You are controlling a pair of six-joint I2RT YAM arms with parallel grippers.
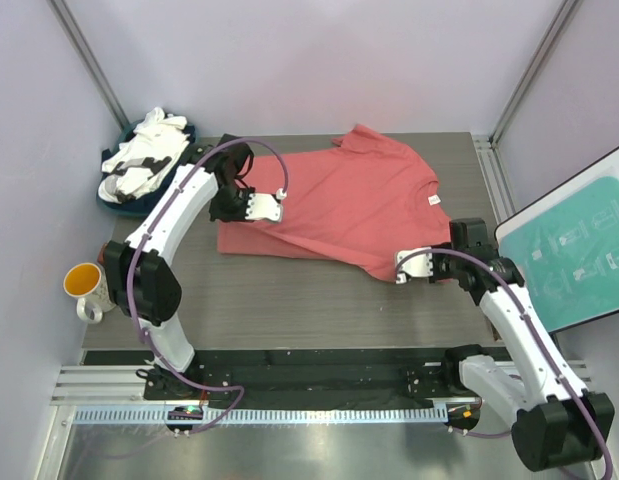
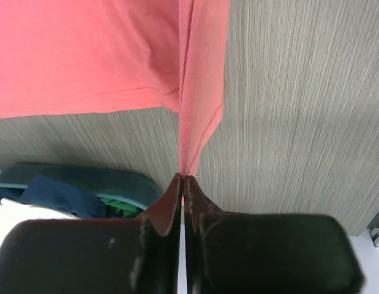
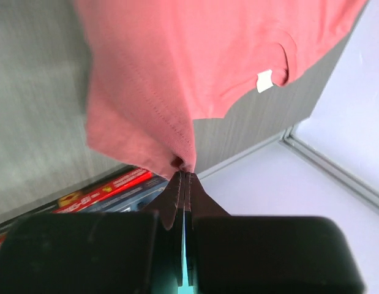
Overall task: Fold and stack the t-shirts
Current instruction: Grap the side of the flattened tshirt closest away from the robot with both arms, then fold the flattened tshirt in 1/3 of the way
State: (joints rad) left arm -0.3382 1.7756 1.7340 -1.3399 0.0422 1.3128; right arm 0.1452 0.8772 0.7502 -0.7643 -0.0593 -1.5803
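Black fingers of the left gripper fill the lower edge of the left wrist view. The jaws are pressed together on a thin ridge of the coral-red t-shirt. The pinched cloth rises from the fingertips as a narrow double fold, with a stitched hem running off to the left.

In the right wrist view, the right gripper is clenched in the same way on a bunched edge of the same garment, which hangs above the fingertips. The white neck tag shows at the collar.

From above, the coral-red t-shirt lies mostly flat in the middle of the grey table, collar toward the right. The left gripper grips its left edge. The right gripper grips its near right edge, just below the neck tag.

A dark teal bin stands at the far left corner of the table and holds the white and dark navy t-shirts in a loose heap. An orange-lined mug stands near the left edge, well apart from the garment. A teal panel leans at the right.
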